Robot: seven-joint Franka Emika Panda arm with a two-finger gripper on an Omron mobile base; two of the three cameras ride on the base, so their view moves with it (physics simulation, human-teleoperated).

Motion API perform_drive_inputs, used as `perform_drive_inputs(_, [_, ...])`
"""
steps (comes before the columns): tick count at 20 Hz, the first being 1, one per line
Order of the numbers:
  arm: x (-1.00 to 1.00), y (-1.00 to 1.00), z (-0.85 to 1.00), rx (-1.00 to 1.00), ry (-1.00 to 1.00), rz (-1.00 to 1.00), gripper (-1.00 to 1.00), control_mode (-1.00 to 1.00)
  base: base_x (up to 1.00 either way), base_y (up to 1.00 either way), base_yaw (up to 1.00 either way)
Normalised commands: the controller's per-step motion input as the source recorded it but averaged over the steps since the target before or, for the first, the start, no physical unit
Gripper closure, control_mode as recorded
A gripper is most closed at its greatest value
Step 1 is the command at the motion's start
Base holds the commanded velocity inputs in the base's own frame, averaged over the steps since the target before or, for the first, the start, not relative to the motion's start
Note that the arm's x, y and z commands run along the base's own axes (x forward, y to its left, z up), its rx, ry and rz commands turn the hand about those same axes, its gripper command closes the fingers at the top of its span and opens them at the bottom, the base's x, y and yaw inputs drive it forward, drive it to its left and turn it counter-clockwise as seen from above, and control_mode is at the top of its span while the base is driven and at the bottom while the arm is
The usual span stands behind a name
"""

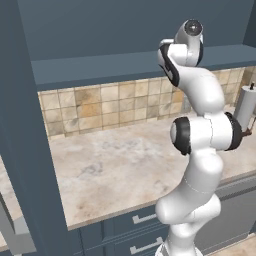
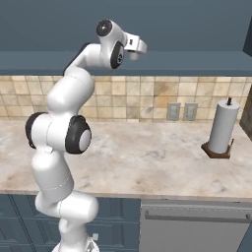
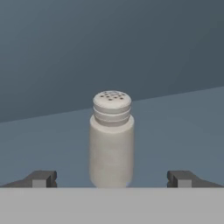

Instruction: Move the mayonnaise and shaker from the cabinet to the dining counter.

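The shaker [image 3: 112, 140], a small pale grey cylinder with a holed cap, stands upright on the cabinet [image 3: 175, 122] shelf, straight ahead in the hand view. My gripper [image 3: 112, 178] is open, and its two dark fingertips [image 3: 41, 178] sit wide apart on either side of the shaker's base without touching it. In the right base view the arm reaches up and the gripper [image 2: 137, 49] points into the dark blue-grey cabinet [image 2: 197, 59]. The cabinet's shelf top spans the left base view. The mayonnaise and the dining counter are out of view.
Below the cabinet lies a marble-look counter [image 2: 147, 157] backed by tan tiles. A paper towel roll [image 2: 224, 128] stands at its right end. Drawers [image 1: 145, 217] with short handles run under it. A tall dark panel [image 1: 25, 125] stands at the left.
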Motion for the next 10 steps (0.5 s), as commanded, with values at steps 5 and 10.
perform_drive_inputs(5, [0.18,-0.01,-0.05,0.00,0.03,0.00,-1.00,-1.00,0.00,0.00,0.00])
perform_drive_inputs(10, [0.18,-0.06,-0.01,0.00,0.03,0.00,-1.00,-1.00,0.00,0.00,0.00])
